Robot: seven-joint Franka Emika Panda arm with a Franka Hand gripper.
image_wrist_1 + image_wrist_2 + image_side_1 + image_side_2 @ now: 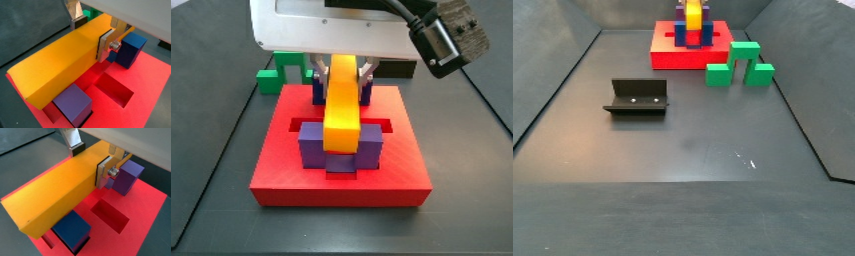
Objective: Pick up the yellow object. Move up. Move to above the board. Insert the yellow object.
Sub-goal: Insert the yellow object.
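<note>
One gripper (90, 159), one yellow object (60, 190) between its fingers (105, 172), one board (341, 180), one fixture (636, 98), one green arch-shaped block (740, 66).

Gripper (91, 34) partly hidden behind long yellow-orange rectangular bar (57, 62), far finger mostly covered in both wrist views | large flat red slab board (150, 223) cut off by frame edges | green arch-shaped block (270, 80) half hidden behind board | bar's top cropped in side view (692, 17), gripper out of frame there

The yellow bar (57, 62) is gripped level by the gripper (93, 31) over the red board (342, 180), its end seen between the upright blocks, in both side views.
</note>
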